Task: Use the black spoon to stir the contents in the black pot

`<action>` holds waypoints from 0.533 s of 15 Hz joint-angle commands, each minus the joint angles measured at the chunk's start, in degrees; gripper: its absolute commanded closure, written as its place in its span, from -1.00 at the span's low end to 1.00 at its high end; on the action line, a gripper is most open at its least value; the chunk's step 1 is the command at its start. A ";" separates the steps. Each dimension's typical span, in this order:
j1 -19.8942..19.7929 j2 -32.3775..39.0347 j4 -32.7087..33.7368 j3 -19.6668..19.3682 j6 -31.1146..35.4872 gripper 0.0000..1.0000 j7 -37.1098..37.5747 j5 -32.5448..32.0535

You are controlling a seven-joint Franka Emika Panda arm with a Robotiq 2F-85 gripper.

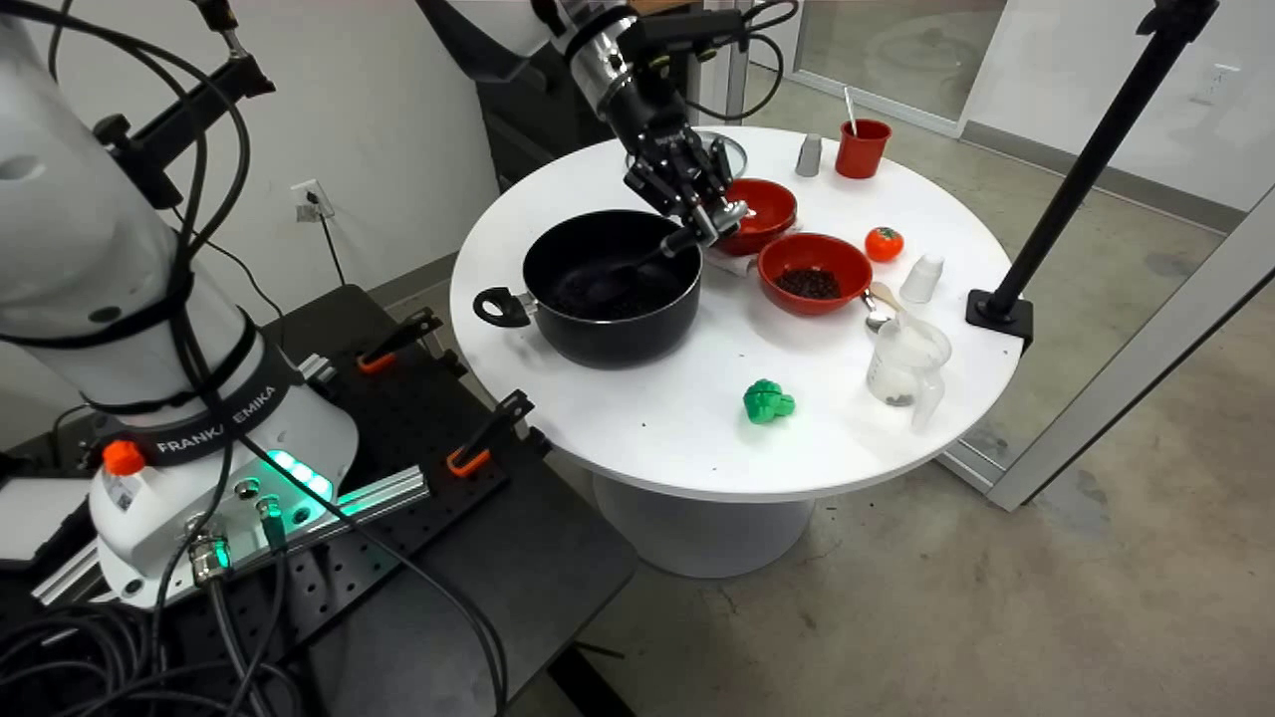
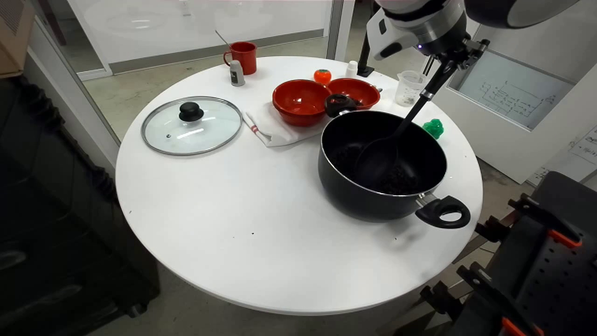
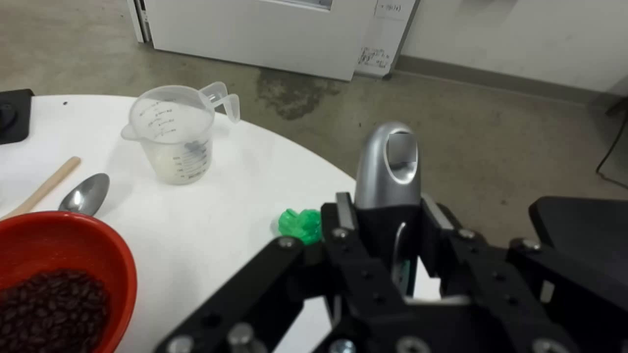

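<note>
The black spoon leans into the black pot, its head low at the dark contents. The claw is closed on the upper handle, holding it. The stirring step seems in hand; next should come a slow circular sweep, without pushing the pot.

The spoon slants into the pot on the table.

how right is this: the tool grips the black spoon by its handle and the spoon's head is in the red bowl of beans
The spoon's head is not in the red bowl of beans but in the black pot, as both exterior views show. The tool does grip the black spoon by its handle.
</note>
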 commanded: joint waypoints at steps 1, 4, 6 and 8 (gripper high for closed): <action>2.46 0.11 -1.04 2.36 -8.27 0.84 0.22 -2.75; 3.68 0.99 -1.13 3.95 -12.60 0.84 0.85 -4.48; 4.14 1.83 -0.62 4.51 -14.97 0.84 1.41 -5.81; 4.27 2.81 -0.05 4.67 -17.00 0.84 2.32 -7.23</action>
